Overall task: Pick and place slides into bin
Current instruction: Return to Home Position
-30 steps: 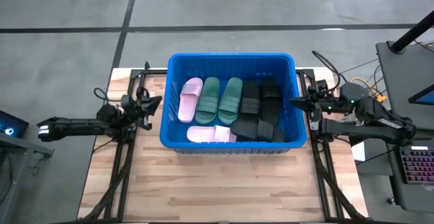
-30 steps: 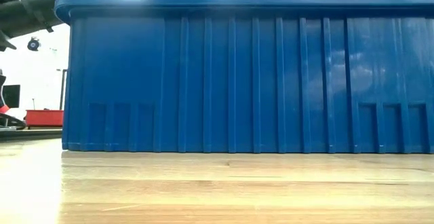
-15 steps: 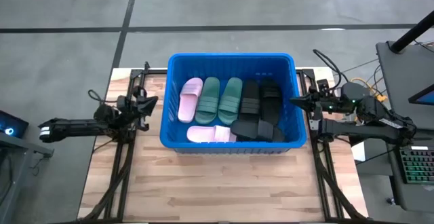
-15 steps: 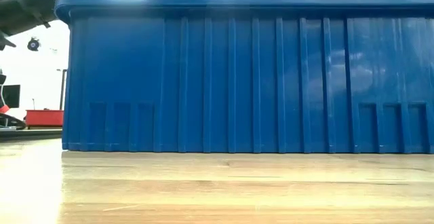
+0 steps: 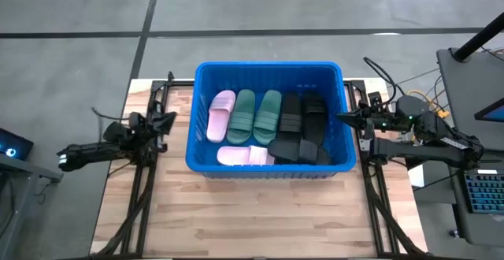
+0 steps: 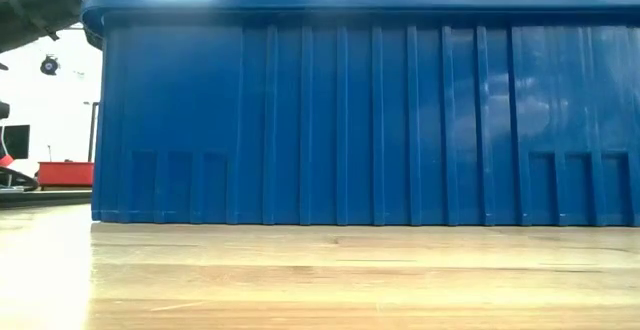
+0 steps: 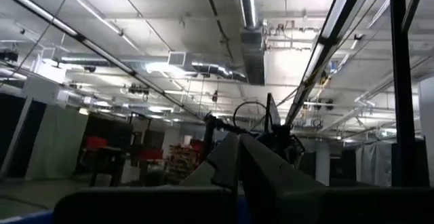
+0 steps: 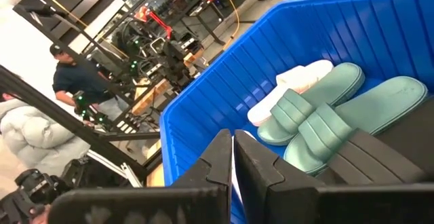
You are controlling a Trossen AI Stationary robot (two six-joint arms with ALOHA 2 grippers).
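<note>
On the wooden table [image 5: 260, 213], centre, toward the far side: bin [image 5: 268, 68], bright blue, ribbed walls, upright, open top. Near wall fills almost the whole low view.

Inside the bin: all slides [image 5: 268, 113] in sight, none on the table top.
- Far row, side by side, lengthwise front to back: light pink slide [image 5: 221, 115] against the left wall, then sage green pair [image 5: 243, 116], then black pair [image 5: 313, 114] toward the right wall.
- Near row, crosswise along the front wall: second pink slide [image 5: 240, 156] at left, black slide [image 5: 299, 150] at right, partly overlapping the black pair. Exact count of black ones hard to make out.

Left gripper [image 5: 169, 119]: outside the bin, off its left wall and clear of it, over the table's left edge, about rim height by the low view. Fingers [image 7: 224, 166] pressed together, nothing between them; wrist camera aimed at ceiling and lights.

Right gripper [image 5: 341, 117]: fingertips over the bin's right rim, reaching just past it, not touching any slide. Fingers [image 8: 217, 159] closed to a hairline gap, empty; wrist camera looking over the rim at the green and pink slides.

Beyond the table, right wrist view: person in a dark top [image 8: 71, 81], another in a pale padded jacket [image 8: 27, 139].
</note>
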